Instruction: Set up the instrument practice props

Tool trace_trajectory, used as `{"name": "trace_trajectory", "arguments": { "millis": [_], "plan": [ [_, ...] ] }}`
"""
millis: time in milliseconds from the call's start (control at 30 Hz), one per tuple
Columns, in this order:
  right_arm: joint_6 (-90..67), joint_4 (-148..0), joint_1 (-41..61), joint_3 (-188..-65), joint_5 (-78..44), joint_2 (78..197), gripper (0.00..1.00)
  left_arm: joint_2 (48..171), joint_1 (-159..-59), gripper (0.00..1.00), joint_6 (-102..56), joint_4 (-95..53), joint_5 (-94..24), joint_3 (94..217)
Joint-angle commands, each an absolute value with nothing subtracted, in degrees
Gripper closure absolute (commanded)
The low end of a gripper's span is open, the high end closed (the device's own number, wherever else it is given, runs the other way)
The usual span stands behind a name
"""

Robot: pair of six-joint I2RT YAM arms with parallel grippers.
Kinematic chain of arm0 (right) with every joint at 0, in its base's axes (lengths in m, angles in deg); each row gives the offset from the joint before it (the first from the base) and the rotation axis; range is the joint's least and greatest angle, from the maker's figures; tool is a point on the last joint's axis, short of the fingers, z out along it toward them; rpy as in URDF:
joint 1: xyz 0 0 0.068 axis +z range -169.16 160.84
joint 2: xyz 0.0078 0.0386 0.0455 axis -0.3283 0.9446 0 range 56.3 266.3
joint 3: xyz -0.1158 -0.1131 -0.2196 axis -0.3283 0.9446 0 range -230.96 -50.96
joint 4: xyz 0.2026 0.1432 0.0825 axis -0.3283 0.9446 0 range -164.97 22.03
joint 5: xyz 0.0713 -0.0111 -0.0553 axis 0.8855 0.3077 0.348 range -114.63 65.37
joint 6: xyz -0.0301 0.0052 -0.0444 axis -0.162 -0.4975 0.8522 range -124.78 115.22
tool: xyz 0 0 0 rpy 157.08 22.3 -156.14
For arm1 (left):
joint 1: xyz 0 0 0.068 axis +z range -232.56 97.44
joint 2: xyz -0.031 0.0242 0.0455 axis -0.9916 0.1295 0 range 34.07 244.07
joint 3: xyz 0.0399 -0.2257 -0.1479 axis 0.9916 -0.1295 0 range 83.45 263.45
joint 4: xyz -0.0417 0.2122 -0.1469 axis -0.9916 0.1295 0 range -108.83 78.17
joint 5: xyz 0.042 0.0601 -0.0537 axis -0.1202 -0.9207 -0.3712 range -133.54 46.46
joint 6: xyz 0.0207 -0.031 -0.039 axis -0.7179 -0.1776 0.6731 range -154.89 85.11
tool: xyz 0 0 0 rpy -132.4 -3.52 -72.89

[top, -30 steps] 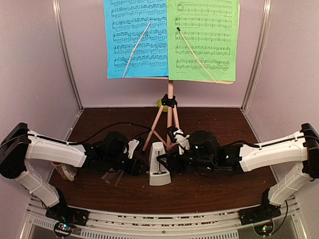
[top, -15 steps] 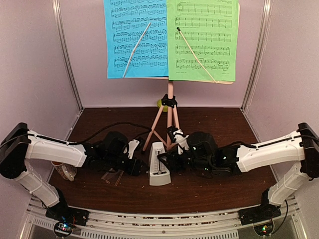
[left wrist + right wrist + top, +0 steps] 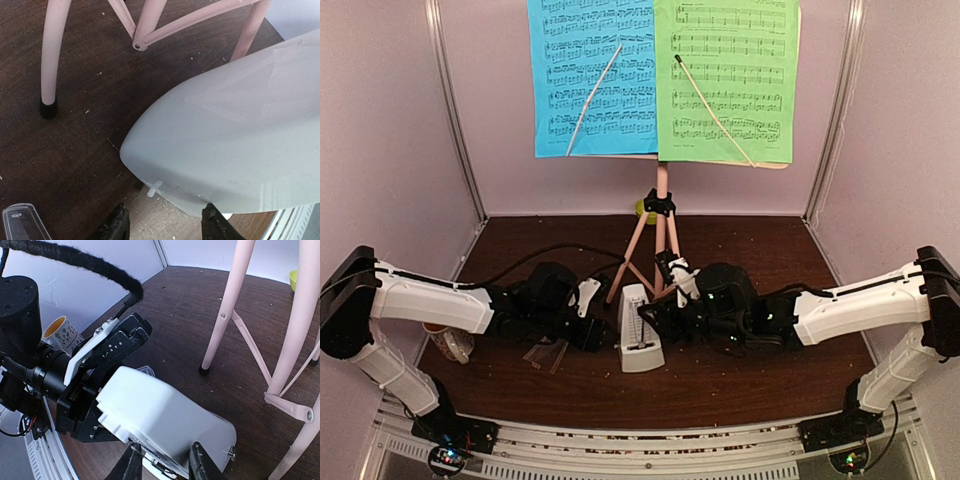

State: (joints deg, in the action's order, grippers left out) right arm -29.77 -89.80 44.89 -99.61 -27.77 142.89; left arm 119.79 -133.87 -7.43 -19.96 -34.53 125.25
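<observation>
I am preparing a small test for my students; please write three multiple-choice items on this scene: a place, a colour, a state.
1. Where is the metronome? A) on the table, between the left gripper and the right gripper B) inside a bowl C) inside a mug
2. Which colour is the sheet at the left in the top view? A) green B) blue C) white
3. How are the two sheets? A) flat on the table B) rolled up C) upright on the music stand
Key: 1 A, a gripper flanks it on each side. 2 B, the blue sheet sits left of the green sheet. 3 C, both lean on the stand.
</observation>
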Motion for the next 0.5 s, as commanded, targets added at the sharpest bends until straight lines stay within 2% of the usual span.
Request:
{"name": "trace_trajectory", "arguments": {
  "millis": [0,200,467],
  "plan": [
    [-29.7,-91.8,44.6,-100.4,-27.6,143.5,0.69,119.1,-133.3,0.49,-8.9,-20.1,-34.7,127.3],
    [-29.3,-91.4,44.6,-99.5,-27.0,142.7,0.7,118.7,-132.6,0.49,-9.1,-19.9,-34.4,127.3],
    [-29.2,-92.1,44.6,-96.6,-25.1,140.4,0.52,118.6,-131.9,0.49,-9.0,-20.5,-34.1,127.3]
  ]
}}
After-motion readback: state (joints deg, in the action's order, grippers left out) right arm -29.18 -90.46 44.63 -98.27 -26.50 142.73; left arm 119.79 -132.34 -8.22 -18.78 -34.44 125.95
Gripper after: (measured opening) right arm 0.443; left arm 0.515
